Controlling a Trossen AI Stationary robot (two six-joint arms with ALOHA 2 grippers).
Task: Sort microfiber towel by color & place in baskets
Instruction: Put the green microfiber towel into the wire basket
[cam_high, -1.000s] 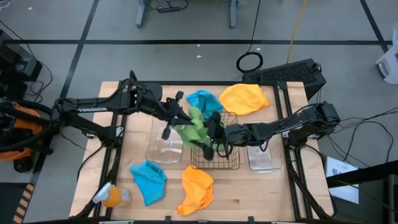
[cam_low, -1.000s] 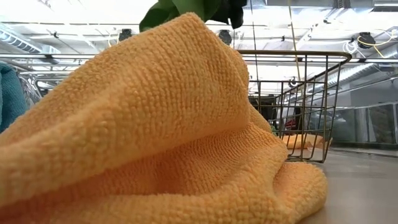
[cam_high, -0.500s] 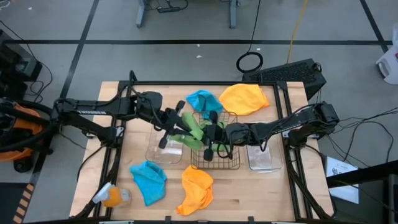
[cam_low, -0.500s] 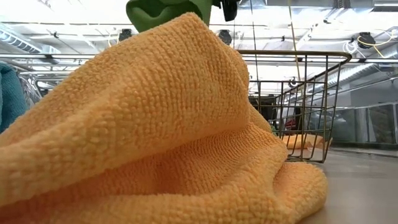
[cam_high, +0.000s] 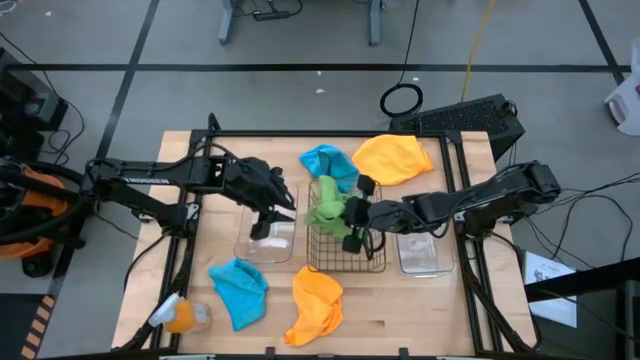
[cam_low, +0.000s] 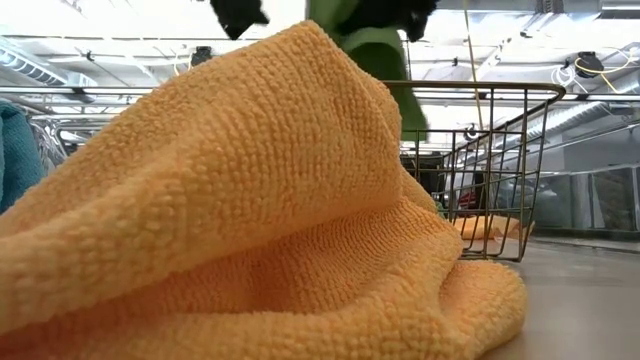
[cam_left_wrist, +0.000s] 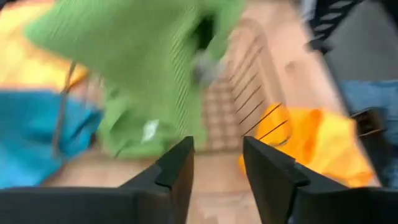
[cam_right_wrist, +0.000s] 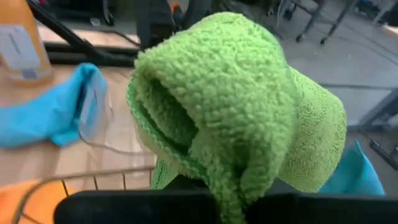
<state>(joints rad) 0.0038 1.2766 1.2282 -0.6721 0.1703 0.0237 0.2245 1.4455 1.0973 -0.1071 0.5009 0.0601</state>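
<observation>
My right gripper (cam_high: 351, 217) is shut on a bright green towel (cam_high: 325, 209) above the dark wire mesh basket (cam_high: 346, 262). The towel fills the right wrist view (cam_right_wrist: 249, 99) and hides the fingers. In the low view it hangs (cam_low: 385, 70) over the basket rim (cam_low: 490, 90). My left gripper (cam_high: 274, 214) is open and empty over the left clear plastic basket (cam_high: 262, 245). Its fingers (cam_left_wrist: 177, 165) point at the green towel (cam_left_wrist: 155, 68). More green cloth lies lower in the basket (cam_left_wrist: 134, 134); whether it is a second towel, I cannot tell. My right gripper holds the green towel in a bunch (cam_right_wrist: 236, 155), several layers folded over the fingers, which the cloth hides. It comes level from the table's right side. The towel hangs slack below the gripper into the mesh basket.
A sky blue towel (cam_high: 328, 160) and an orange-yellow towel (cam_high: 392, 158) lie at the far side. Another blue towel (cam_high: 238, 290) and another orange-yellow one (cam_high: 316, 305) lie near the front edge. The second clear basket (cam_high: 420, 252) stands right of the mesh one. An orange-and-white bottle (cam_high: 180, 318) lies at the front left.
My left gripper has let go of the green towel and drawn back toward the table's left, over the left clear basket. The towel, earlier stretched between both grippers, now hangs bunched from my right gripper over the mesh basket.
</observation>
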